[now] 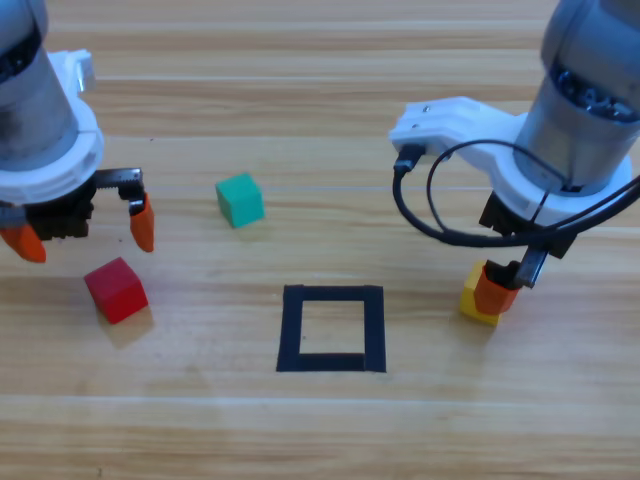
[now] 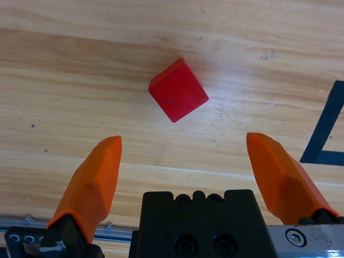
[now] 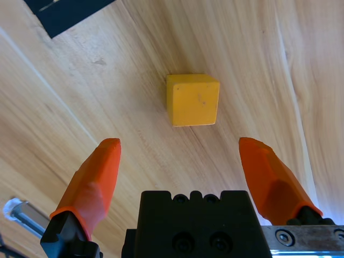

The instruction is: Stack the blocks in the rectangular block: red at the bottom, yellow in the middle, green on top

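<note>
Red cube (image 1: 116, 290) sits on bare wood at the table's left, rotated off-square, well left of the black tape rectangle (image 1: 332, 328). Nothing touches it; open wood on all sides. In the left wrist view the red cube (image 2: 178, 90) lies ahead of the jaws, roughly centred between them, not yet between the tips, and a corner of the tape outline (image 2: 324, 130) shows at the right edge.

Left gripper (image 1: 85, 232) hovers just above-left of the red cube in the high view, jaws spread wide, holding nothing.

Yellow cube (image 1: 478, 301) is to the right of the rectangle, near but apart from the tape, partly covered by the right arm's orange jaw in the high view. Right wrist view shows the yellow cube (image 3: 192, 100) alone on the wood, ahead of the jaw tips and centred in the gap, clear all round. Right gripper (image 3: 180, 156) is wide open and empty, directly over the cube.

Teal-green cube (image 1: 240, 200) rests above-left of the rectangle, between the two arms, free on every side.

Tape rectangle holds only bare wood inside; free table lies all round it and the bottom edge of the table is unoccupied.
</note>
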